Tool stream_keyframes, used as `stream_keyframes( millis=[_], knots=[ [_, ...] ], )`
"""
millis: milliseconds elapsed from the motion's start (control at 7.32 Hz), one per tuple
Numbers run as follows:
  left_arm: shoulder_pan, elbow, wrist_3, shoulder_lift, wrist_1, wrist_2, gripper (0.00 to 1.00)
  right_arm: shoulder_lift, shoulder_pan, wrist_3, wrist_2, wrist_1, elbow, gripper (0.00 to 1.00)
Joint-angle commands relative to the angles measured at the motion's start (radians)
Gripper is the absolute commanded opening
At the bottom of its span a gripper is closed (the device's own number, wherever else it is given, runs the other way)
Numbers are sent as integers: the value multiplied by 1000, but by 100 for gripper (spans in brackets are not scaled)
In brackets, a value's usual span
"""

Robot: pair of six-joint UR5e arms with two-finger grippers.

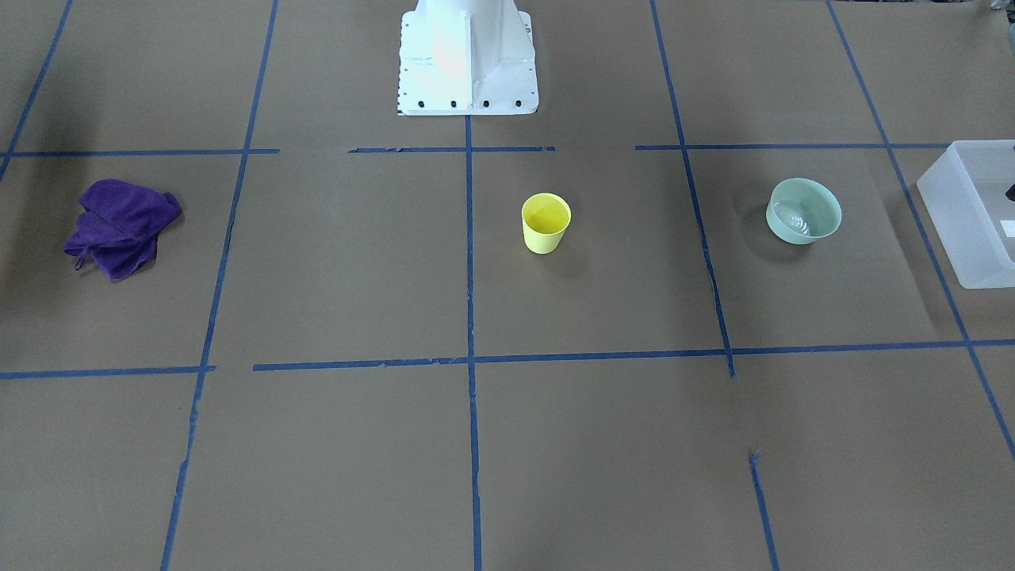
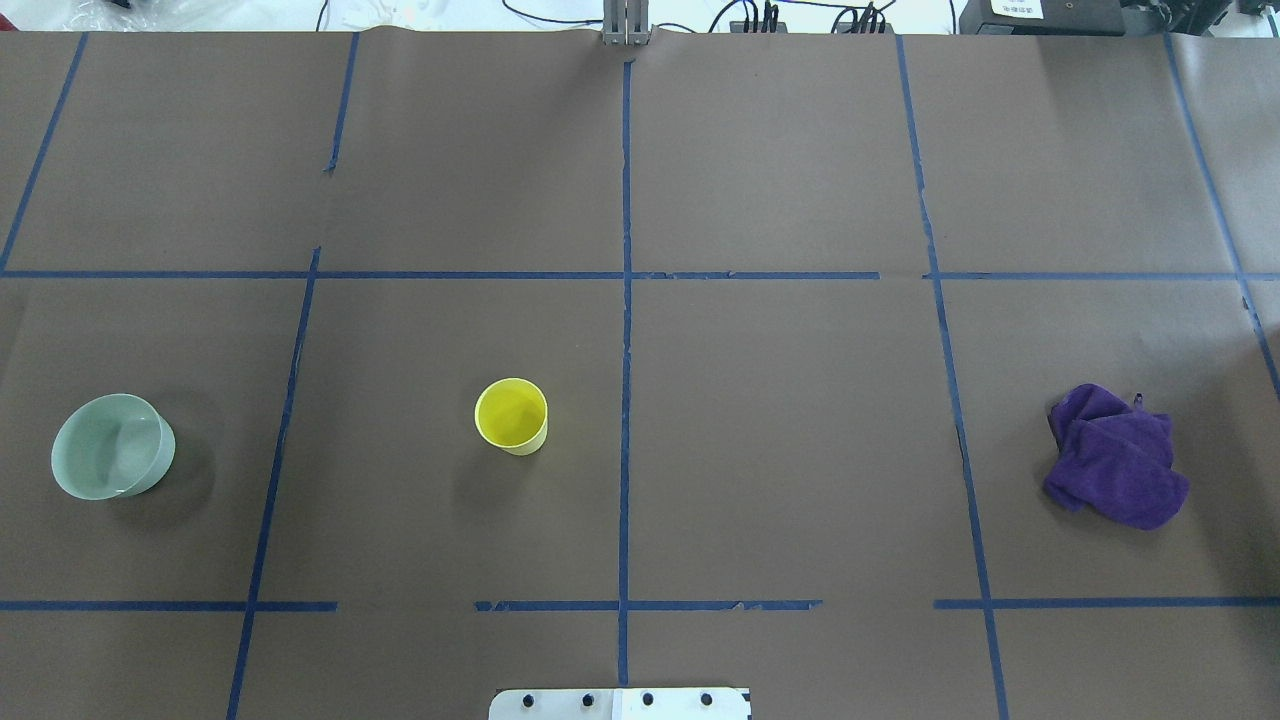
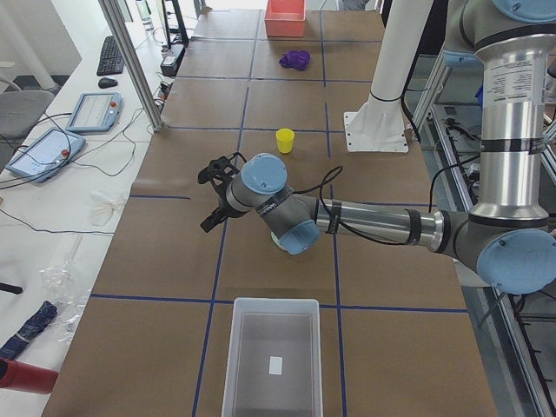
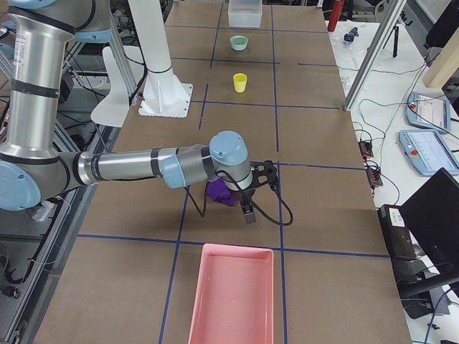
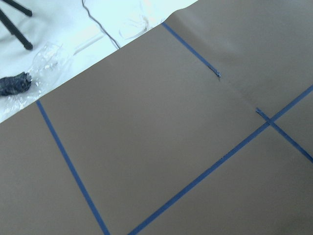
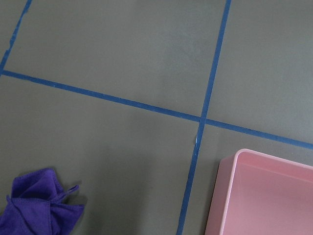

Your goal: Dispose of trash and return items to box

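The yellow cup (image 1: 545, 222) stands upright near the table's middle; it also shows in the overhead view (image 2: 511, 415). The mint-green bowl (image 1: 803, 210) stands upright toward the robot's left (image 2: 112, 446). The frosted box (image 1: 971, 210) sits at the table's left end (image 3: 274, 356). My left gripper (image 3: 207, 200) hovers above the table between the cup and the box. My right gripper (image 4: 259, 192) hovers beside a purple cloth (image 4: 221, 193). Both grippers show only in the side views, and both are open. No fingers show in the wrist views.
The crumpled purple cloth (image 2: 1115, 455) lies at the robot's right, and also shows in the front view (image 1: 123, 226). A pink tray (image 4: 233, 294) sits at the right end of the table (image 6: 264, 196). The white robot base (image 1: 466, 59) stands at the table's edge.
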Motion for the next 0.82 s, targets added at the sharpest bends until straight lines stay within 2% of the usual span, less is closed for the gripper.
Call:
stream_keyframes(
  millis=[0, 273, 410, 547, 683],
  knots=[
    [188, -84, -408, -5, -127, 93, 100, -8, 0, 77, 0, 80, -11, 100],
    [442, -174, -616, -2, -115, 370, 100, -11, 0, 80, 3, 94, -8, 100],
    [518, -244, -672, -6, 20, 386, 100, -11, -2, 70, 1, 96, -8, 100],
    [613, -361, -774, -27, 259, 405, 100, -11, -5, 80, 1, 129, -11, 100],
    [758, -405, -977, -44, 317, 597, 100, -11, -5, 103, 4, 143, -10, 100]
  ],
)
